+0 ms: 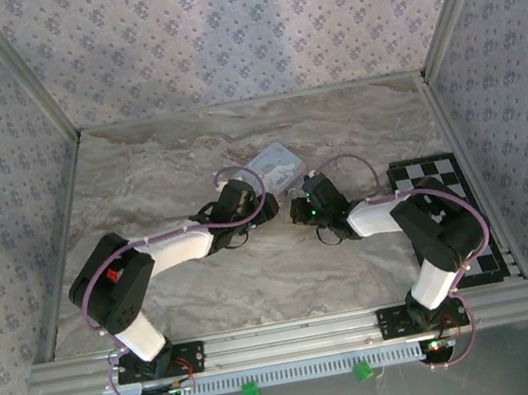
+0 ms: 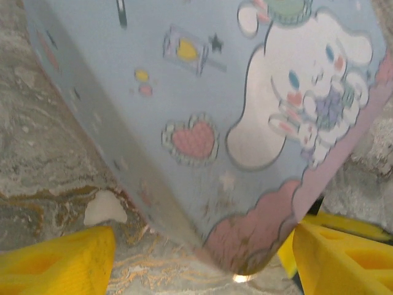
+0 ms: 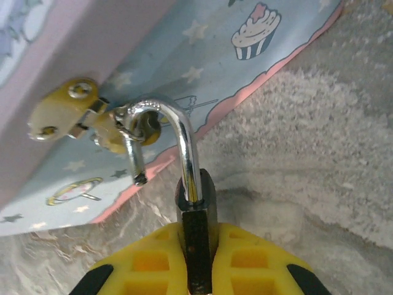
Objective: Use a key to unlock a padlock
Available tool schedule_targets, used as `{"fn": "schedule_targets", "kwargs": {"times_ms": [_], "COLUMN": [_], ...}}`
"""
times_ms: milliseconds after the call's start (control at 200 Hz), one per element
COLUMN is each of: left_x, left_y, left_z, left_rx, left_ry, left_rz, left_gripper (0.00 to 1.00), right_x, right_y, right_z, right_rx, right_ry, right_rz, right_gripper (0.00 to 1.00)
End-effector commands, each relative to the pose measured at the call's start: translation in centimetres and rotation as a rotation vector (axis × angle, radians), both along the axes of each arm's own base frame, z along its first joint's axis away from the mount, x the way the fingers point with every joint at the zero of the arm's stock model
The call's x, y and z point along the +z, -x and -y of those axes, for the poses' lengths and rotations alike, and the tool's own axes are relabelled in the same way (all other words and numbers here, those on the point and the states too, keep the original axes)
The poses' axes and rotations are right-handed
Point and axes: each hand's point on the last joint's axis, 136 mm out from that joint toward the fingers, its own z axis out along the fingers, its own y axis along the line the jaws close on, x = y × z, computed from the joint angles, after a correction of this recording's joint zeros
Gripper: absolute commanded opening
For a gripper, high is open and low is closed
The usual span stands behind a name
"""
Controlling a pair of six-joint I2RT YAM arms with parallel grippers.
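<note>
A: Location of the padlock (image 3: 199, 209)?
B: Around the middle of the surface (image 1: 353, 122), right at the near side of the tin (image 1: 274, 166). Dark body pinched between the yellow fingers (image 3: 141, 264) of the right end effector (image 3: 196, 270).
A: Clenched, then?
B: Clenched on the body, yes. Chrome loop (image 3: 184, 138) hooked through the ring of the brass hasp (image 3: 61, 114) on the tin's side. Short leg of the loop out of the body, hanging free.
A: And the left end effector (image 2: 204, 239)?
B: Released. Yellow fingers (image 2: 55, 261) spread wide, one on each side of a tin corner. Clear gap at one finger. At the other, hard to tell between touching and just beside.
A: Placement from above?
B: Left end effector at the tin's near edge, right one just to its right, tips close together. Both arms bent inward from the near rail (image 1: 287, 335).
A: Anything else about?
B: Chequered board (image 1: 434, 184) at the right edge of the surface, well apart from the tin, partly under the right arm. Three green blocks (image 1: 250, 391) nearer than the rail.
</note>
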Motion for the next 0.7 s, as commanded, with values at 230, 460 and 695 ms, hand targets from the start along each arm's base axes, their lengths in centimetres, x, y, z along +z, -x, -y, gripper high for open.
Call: {"fn": "schedule_targets", "kwargs": {"times_ms": [230,460,695], "left_x": [2.5,3.2,0.8], "left_y": [-1.2,-3.6,-5.4], "left_z": [-1.2,-1.2,-2.2], "left_rx": [0.028,0.015,0.029], "left_ry": [-0.004,-0.019,-0.12], "left_rz": [0.07,0.085,0.027], "left_gripper": [0.77,0.78,0.78], "right_x": [1.0,0.3,0.4], "right_y": [-1.3,-1.6,-1.9], "right_z": [-1.3,-1.0,-0.8], "right_rx": [-0.04,-0.067,-0.094], "right_ry": [-0.178,-0.206,-0.249], "right_rz": [-0.043,-0.062,-0.062], "right_gripper": [0.0,0.0,0.0]}}
